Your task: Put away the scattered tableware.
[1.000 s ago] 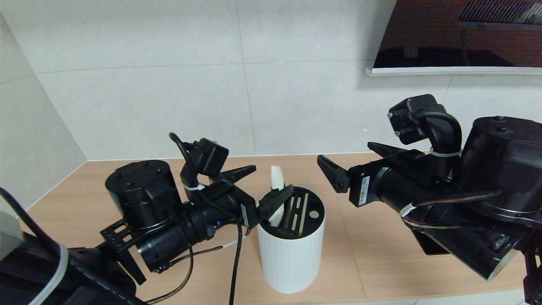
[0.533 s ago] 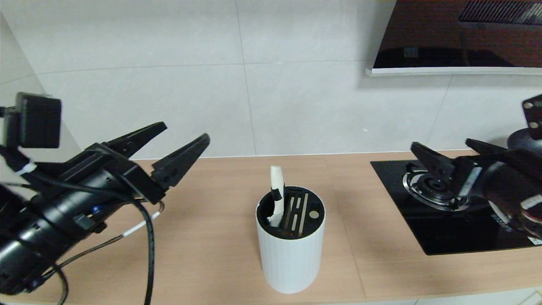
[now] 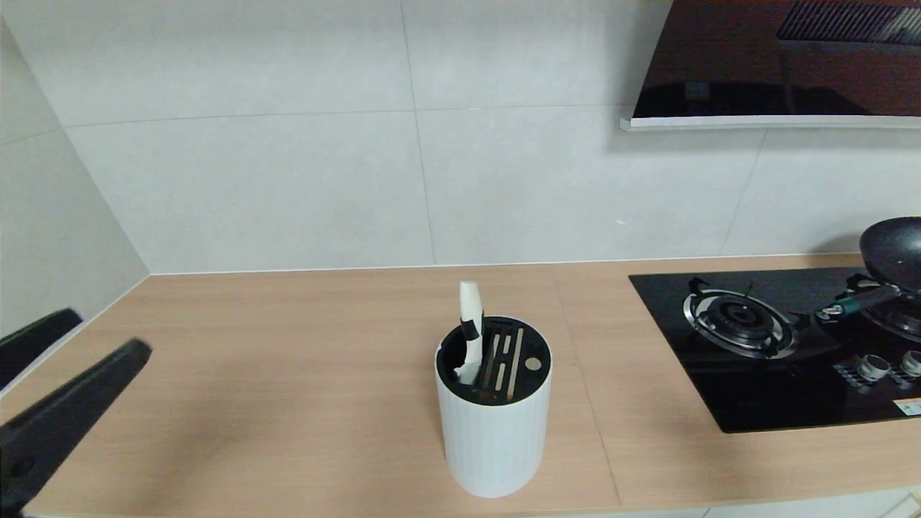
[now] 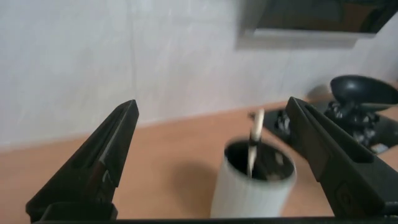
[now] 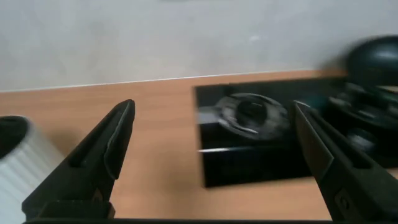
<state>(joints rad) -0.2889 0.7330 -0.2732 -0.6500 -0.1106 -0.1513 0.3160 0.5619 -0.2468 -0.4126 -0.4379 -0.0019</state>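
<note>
Left gripper (image 3: 109,332): jaws wide apart, nothing between them, touching nothing. In the head view it sits at the far left edge over the counter (image 3: 288,374). The left wrist view shows the same gripper (image 4: 211,106) with both fingers (image 4: 115,149) spread and clear of everything.

Right gripper (image 5: 212,107): jaws also wide apart, empty, no contact. Past it lies the hob (image 5: 261,143).

White ribbed holder (image 3: 493,432) stands upright mid-counter near the front edge, well apart from the left gripper and to its right. White-handled utensil (image 3: 469,306) stands in the holder, handle up and slightly tilted, in the large opening on the left side of the black top, just beside the narrow slots (image 3: 504,352).

In the left wrist view the holder (image 4: 252,186) and utensil handle (image 4: 255,134) show between the spread fingers, farther off, not touched. In the right wrist view the holder (image 5: 17,163) sits at the frame edge, outside the finger gap.

The hob (image 3: 755,396) lies right of the holder, apart from it, with a burner (image 3: 737,320) and a dark pan (image 3: 896,255) on it.
</note>
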